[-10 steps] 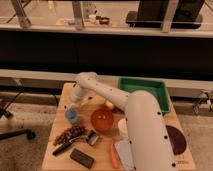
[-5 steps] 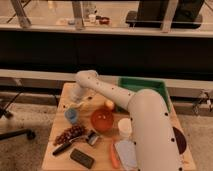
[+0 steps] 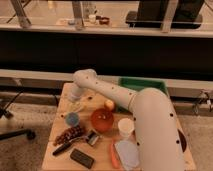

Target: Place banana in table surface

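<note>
My gripper (image 3: 75,99) is at the end of the white arm, low over the far left part of the light tan table surface (image 3: 57,150). It hangs just behind the blue cup (image 3: 72,119). A small pale-yellow curved shape, apparently the banana (image 3: 77,107), lies right under the gripper, between it and the cup. I cannot tell whether the gripper holds it or whether it rests on the wood.
An orange bowl (image 3: 102,121), a round yellow-orange fruit (image 3: 109,104) and a white cup (image 3: 125,127) stand mid-table. Grapes (image 3: 70,134), a black block (image 3: 82,157), an orange stick (image 3: 114,155) and a grey cloth (image 3: 127,152) lie in front. A green bin (image 3: 142,86) is at the back right.
The arm's bend has risen slightly over the left of the table. The blue cup has shifted slightly toward the front; the other objects on the table have not moved.
</note>
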Available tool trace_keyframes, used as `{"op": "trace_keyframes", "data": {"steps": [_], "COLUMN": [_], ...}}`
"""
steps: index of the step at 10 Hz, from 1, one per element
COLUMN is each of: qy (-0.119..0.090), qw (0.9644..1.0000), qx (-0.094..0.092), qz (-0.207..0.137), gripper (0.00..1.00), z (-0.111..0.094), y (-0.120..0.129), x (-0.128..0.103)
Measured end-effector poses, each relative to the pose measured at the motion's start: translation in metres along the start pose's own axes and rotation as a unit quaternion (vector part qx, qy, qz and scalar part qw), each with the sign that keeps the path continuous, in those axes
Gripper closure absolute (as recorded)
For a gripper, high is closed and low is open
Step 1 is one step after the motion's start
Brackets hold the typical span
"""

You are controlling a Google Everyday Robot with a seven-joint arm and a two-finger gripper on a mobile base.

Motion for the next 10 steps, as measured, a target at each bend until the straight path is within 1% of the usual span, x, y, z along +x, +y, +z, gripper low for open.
{"op": "trace_keyframes", "data": {"steps": [2,5,10], "qy": [-0.002,0.004,0.005], "qw": [1.0000,1.0000,0.9998], "qx": [0.000,-0.003,-0.004], "qz": [-0.003,-0.008,-0.016], "gripper": [0.20,0.20,0.20], "z": [-0.002,-0.002,-0.003], "y": [0.000,-0.001,-0.001], "x": [-0.002,-0.009,-0.019]}}
